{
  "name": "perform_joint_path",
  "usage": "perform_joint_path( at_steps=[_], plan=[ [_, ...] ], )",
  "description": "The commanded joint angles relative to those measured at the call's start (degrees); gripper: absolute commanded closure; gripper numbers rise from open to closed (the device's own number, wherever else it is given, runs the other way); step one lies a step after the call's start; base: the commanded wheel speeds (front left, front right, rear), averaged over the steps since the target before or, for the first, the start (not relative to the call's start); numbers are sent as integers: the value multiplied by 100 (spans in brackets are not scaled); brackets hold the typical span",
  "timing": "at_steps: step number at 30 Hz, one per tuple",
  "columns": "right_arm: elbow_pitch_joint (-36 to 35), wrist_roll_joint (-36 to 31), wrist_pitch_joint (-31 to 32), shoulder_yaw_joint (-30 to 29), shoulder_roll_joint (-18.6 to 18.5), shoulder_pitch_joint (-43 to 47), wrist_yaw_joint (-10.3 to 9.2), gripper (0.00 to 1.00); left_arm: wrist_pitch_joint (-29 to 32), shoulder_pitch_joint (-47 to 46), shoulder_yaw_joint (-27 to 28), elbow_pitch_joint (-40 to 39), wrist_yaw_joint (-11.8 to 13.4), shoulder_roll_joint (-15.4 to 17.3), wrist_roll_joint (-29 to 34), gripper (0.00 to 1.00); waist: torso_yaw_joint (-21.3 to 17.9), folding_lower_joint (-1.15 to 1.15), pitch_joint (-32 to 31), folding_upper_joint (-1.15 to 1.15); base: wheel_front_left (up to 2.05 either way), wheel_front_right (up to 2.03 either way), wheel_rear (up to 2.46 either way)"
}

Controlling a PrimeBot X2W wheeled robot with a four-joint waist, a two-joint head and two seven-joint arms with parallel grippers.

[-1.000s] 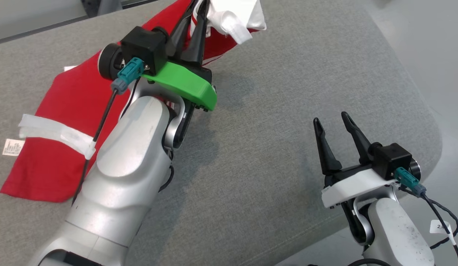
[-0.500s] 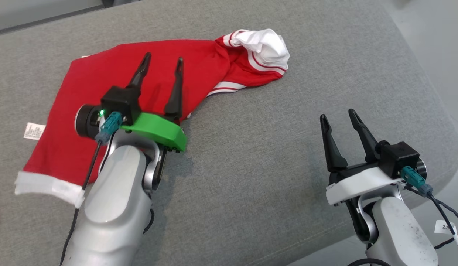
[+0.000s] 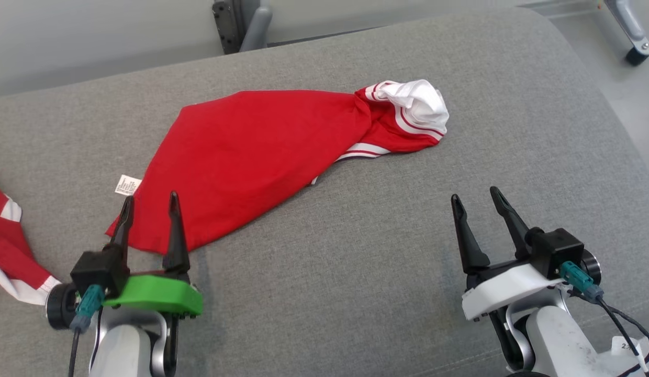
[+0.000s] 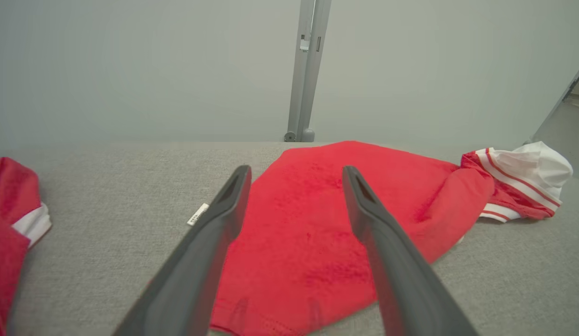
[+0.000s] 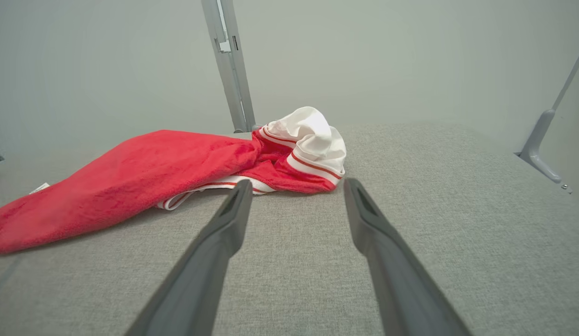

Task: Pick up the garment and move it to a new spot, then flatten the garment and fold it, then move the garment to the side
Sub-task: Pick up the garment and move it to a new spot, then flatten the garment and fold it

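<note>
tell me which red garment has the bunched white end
The large red garment in the middle, bunched white at its right end; the other red garment, at the left edge, has thin trim.

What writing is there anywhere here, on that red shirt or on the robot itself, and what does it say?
White care label at the edge of the red garment: printed lines, too small to read.
White tag at the lower right of the head view: "2", the rest blurred.
I can read no other text.

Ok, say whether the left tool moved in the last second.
Yes. The left tool has drawn back from the garment's white end toward the cushion's near edge.
</note>
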Motion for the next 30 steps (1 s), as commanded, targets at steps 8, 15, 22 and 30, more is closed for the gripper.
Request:
perform_joint_path(
  at_steps=[8, 15, 22, 30],
  plan=[
    [57, -71, -11, 17, -55, 390, -4, 0, 3, 1082, 244, -305, -4, -5, -24, 0, 413, 0, -553, 1, 0, 0, 0],
    [28, -77, -11, -71, -48, 595, -4, 0, 3, 1567, 195, -476, 161, -7, -186, 0, 569, 0, -653, 1, 0, 0, 0],
    [10, -70, -11, -48, -65, 525, -4, 0, 3, 1494, 131, -455, 190, -7, -169, 0, 610, 0, -559, 1, 0, 0, 0],
    [-74, -1, -11, 11, -147, 249, -4, 0, 4, 813, 176, -18, 151, -7, -354, 0, 537, 0, 102, 1, 0, 0, 0]
  ],
)
